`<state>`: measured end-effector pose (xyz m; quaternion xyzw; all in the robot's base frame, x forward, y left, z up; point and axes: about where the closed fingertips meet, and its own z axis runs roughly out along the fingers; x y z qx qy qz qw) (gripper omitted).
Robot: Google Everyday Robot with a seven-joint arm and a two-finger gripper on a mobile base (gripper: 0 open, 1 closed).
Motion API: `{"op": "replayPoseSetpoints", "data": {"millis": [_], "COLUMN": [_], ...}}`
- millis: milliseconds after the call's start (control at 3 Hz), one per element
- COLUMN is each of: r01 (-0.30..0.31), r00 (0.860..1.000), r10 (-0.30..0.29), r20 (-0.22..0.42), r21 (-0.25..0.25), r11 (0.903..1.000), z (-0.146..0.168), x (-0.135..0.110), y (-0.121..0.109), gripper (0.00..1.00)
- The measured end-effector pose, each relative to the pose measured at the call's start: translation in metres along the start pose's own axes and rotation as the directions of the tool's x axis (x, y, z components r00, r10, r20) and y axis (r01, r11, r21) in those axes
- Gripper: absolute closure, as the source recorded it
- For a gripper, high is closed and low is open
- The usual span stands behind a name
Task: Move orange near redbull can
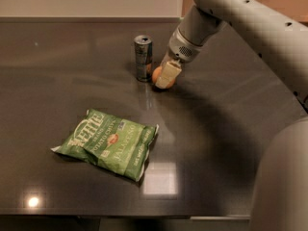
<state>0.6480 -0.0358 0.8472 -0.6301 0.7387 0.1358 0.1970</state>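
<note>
Camera view: looks down on a dark table.
Gripper: low at the far side, letting go of the orange; one pale finger crosses its front, the other is hidden.
Orange: at table level, just right of the can, nearly touching it; long axis cannot be told.
Can: upright, top up, long axis vertical.
Chip bag: flat, well apart, nearer the front edge.

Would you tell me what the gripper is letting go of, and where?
The gripper is letting go of the orange, its fingers opening around the fruit from above, right beside the can.
</note>
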Motion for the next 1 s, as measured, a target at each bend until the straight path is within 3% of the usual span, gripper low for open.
{"op": "replayPoseSetpoints", "data": {"millis": [333, 667, 1000], "r01": [0.0, 0.001, 0.001], "r00": [1.0, 1.0, 1.0], "r10": [0.0, -0.001, -0.001], "r20": [-0.001, -0.001, -0.001], "r21": [-0.003, -0.006, -0.006], "r11": [1.0, 1.0, 1.0], "z": [0.0021, 0.0044, 0.0045], "x": [-0.0004, -0.0007, -0.0008], "y": [0.0003, 0.0005, 0.0006], "gripper": [0.12, 0.0, 0.0]}}
